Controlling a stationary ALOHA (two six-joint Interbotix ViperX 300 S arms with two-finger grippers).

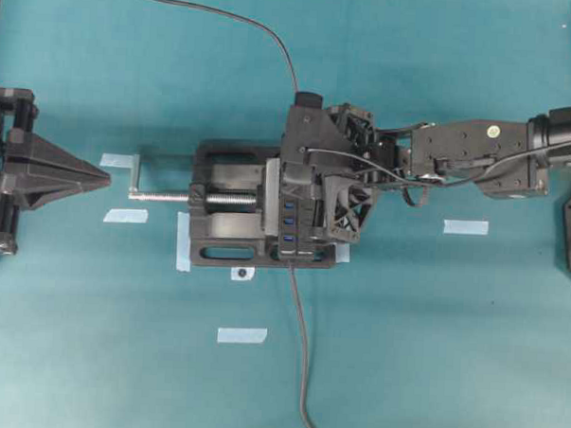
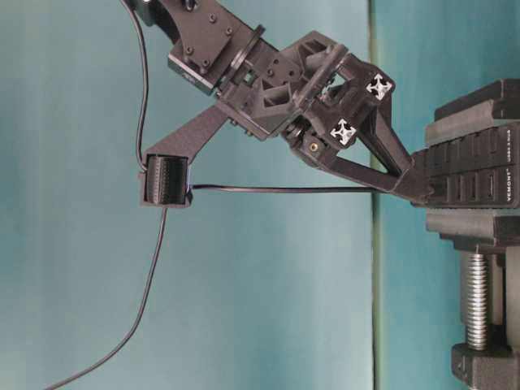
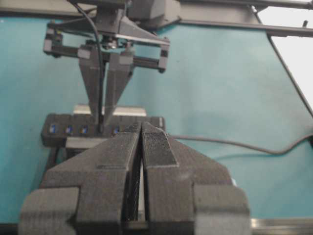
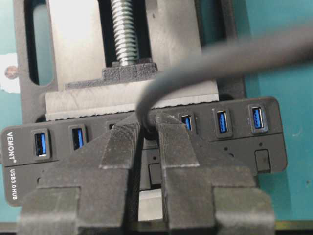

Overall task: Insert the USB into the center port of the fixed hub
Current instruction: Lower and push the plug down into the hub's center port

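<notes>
The right tool (image 4: 146, 134), its ribbed black plastic fingers (image 4: 120, 147) pinched shut on the small black USB plug (image 4: 148, 131) of a thin dark-grey cable (image 4: 234, 56), presses it at the middle of the long matte-black hub (image 4: 234, 147) with blue-tongued sockets, clamped in a black vise (image 1: 223, 244) with a silver threaded screw (image 1: 163, 196). The left tool (image 3: 141, 147), jaws together and empty, hangs well apart over the teal surface (image 1: 431, 353) dotted with pale tape strips (image 1: 241, 335).

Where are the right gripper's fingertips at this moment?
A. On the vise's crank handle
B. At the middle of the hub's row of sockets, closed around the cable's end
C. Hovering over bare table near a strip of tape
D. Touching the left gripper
B: in the right wrist view the right gripper pinches the USB at the middle of the fixed hub.
</notes>
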